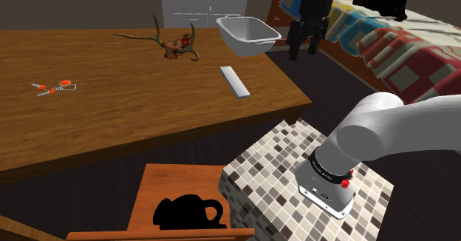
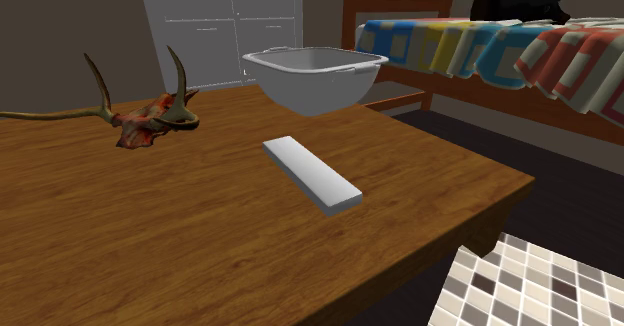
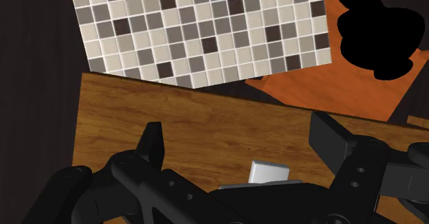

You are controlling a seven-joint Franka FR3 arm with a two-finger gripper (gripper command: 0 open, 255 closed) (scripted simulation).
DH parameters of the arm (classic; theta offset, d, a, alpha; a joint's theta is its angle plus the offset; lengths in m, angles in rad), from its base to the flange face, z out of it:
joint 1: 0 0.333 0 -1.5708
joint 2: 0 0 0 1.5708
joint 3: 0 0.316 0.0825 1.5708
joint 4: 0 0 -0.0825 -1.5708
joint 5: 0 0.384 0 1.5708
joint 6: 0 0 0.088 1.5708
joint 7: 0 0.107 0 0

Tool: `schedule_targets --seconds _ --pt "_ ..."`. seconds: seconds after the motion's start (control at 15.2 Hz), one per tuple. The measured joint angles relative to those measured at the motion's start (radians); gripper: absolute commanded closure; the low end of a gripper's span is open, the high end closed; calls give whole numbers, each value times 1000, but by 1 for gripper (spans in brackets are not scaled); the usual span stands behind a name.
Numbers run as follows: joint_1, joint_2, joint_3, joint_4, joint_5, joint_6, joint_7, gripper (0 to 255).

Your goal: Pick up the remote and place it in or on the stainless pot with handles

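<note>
Tool (image 1: 304, 52): open, the two black fingers (image 3: 152, 146) well apart, nothing held. It hangs in the air above the table (image 1: 111, 121), just to the right of the pot (image 1: 247, 41) in the shoulder view and clear of its rim.

Remote (image 1: 235, 81): a plain light grey slab lying flat on the table, near the edge facing the stand (image 1: 288, 169), apart from the pot. In the wrist view one end of it shows between the fingers, lower down and untouched.

Pot: pale grey basin with two side handles, upright at the table's far corner, nothing inside as far as can be seen.

Progress: nothing done yet. The remote is not grasped and not lifted. Left to do: descend over the remote, close on its narrow width, lift, carry across to the pot, release. Judged at the approach step.

Surroundings: antler skull (image 1: 177, 46) on the table, to the left of the pot in the shoulder view, well apart from the remote. Small orange-tipped things (image 1: 52, 88) far off at the table's other end, too small to name. Chair (image 1: 185, 195) below the near edge, with a black shape (image 1: 188, 214) on its seat. Bed (image 1: 399, 51) with a colourful quilt behind the tool.

Obstructions: the table between remote and pot is bare. The pot's wall is tall, so the remote likely needs a good lift to clear the rim. The antlers sit beside that route, not in it.
</note>
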Motion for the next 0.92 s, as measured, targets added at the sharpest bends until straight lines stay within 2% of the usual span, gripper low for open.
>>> schedule_targets --seconds 0.13,0.33,0.92 --pt "0 9 0 -6 1 18 1 0" --pt "4 55 10 -38 10 120 14 0" --pt "13 305 33 -73 29 491 48 0"
